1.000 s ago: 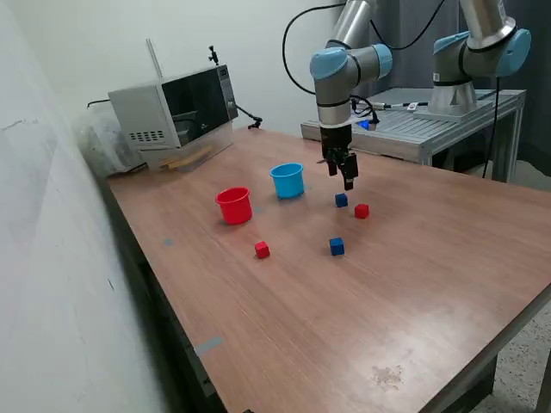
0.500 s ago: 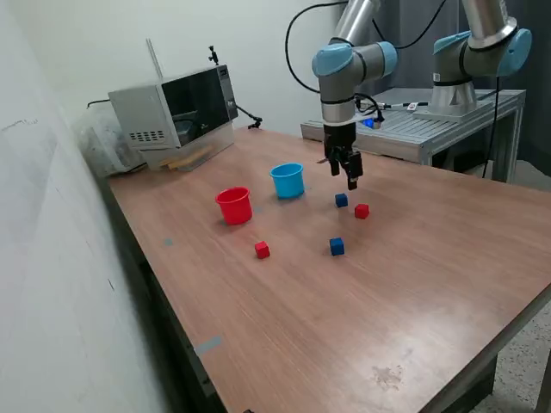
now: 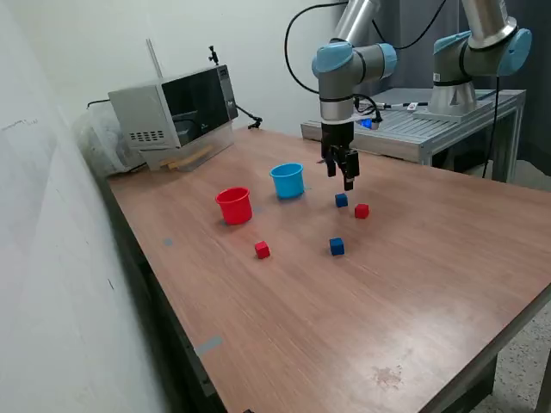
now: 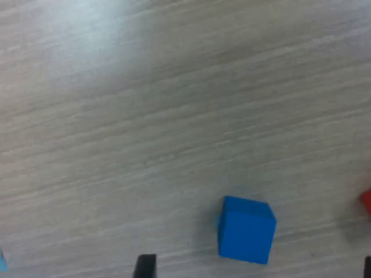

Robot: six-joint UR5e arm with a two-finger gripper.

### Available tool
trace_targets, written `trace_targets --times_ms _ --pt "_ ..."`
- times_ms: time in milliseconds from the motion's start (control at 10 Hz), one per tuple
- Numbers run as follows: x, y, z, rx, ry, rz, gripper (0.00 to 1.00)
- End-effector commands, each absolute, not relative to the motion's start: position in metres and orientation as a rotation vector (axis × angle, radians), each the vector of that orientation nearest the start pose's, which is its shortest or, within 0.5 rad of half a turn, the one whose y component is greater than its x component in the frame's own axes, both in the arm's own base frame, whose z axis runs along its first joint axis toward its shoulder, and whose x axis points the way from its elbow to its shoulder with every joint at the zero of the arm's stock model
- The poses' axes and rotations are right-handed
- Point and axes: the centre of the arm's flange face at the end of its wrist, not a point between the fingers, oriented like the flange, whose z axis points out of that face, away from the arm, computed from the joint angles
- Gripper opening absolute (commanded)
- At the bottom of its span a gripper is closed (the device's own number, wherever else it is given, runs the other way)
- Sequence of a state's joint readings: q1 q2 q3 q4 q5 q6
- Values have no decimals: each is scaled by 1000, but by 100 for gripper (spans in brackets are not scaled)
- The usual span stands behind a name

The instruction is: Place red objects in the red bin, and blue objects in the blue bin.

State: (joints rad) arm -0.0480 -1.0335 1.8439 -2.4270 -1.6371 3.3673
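Note:
My gripper (image 3: 347, 182) is open and empty, hanging just above the table over a dark blue cube (image 3: 342, 200). In the wrist view that blue cube (image 4: 246, 229) lies on the wood between my two dark fingertips (image 4: 145, 265). A red cube (image 3: 362, 210) lies right beside it and shows as a sliver in the wrist view (image 4: 366, 201). A second blue cube (image 3: 337, 246) and a second red cube (image 3: 262, 249) lie nearer the front. The red cup (image 3: 233, 206) and the light blue cup (image 3: 287, 180) stand upright toward the exterior view's left of the gripper.
A microwave (image 3: 172, 107) stands at the table's back corner on the exterior view's left. A second robot arm (image 3: 482, 52) stands on a metal bench (image 3: 430, 120) behind the wooden table (image 3: 413, 284). A wall runs along the left.
My gripper has shifted slightly sideways above the blue cube, first toward the exterior view's right, then back. The cubes and cups have not moved.

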Motion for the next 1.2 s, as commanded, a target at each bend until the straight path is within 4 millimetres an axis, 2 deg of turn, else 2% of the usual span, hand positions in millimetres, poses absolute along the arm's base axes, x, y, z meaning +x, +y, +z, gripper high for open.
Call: trace_targets --times_ms 0,800,900,1100 --pt "-598 -97 142 -1888 2497 124 100" --pt "-600 -96 123 -1883 2473 92 100" --pt "-600 -96 120 -1882 2470 88 0" --pt "-600 -95 117 -1876 2471 81 0"
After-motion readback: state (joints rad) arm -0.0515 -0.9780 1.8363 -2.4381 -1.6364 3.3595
